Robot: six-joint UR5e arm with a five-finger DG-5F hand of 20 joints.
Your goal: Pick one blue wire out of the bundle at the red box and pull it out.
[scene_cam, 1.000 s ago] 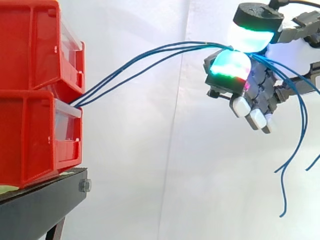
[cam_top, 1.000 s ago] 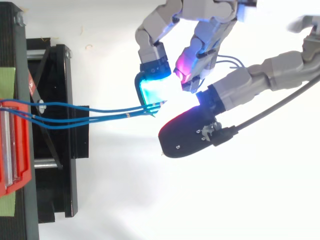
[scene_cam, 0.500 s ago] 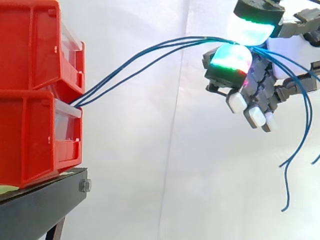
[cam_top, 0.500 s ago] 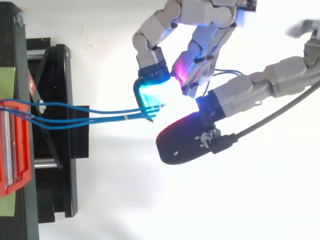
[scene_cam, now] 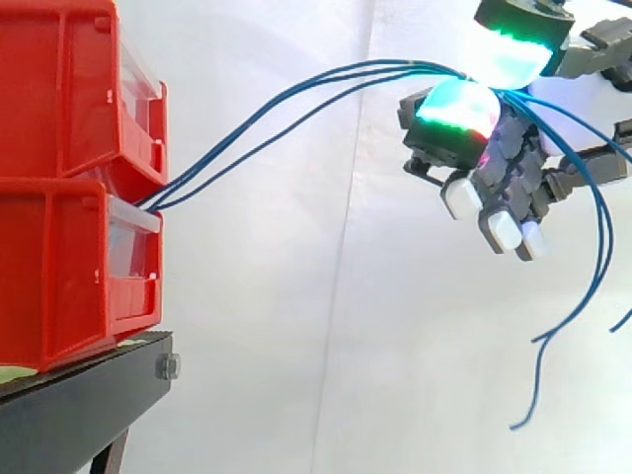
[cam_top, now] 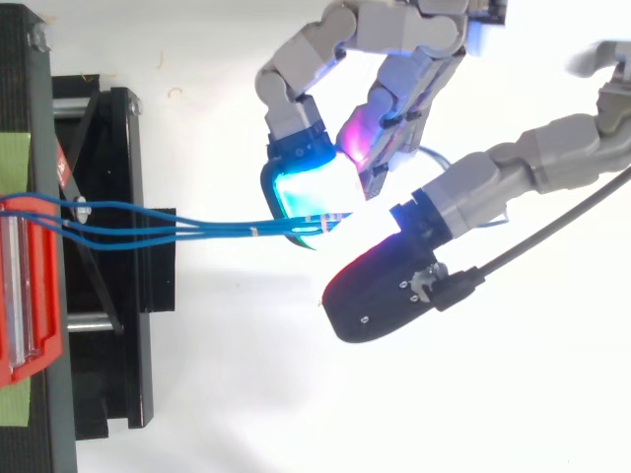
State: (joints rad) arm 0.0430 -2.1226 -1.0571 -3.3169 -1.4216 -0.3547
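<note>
Pads (scene_cam: 456, 107) of your robot hand (scene_cam: 509, 168) pinch the blue wires (cam_top: 237, 232); glare keeps you from telling how many they grip. Loose ends dangle below it, one cut off at the edge. Beyond, the wires enter between the stacked red bins (scene_cam: 59, 178).

We see blue wires (scene_cam: 276, 109) arching out from stacked red bins (scene_cam: 69, 178), our hand (scene_cam: 509, 163) pinching them high up — loose ends dangling beyond.
</note>
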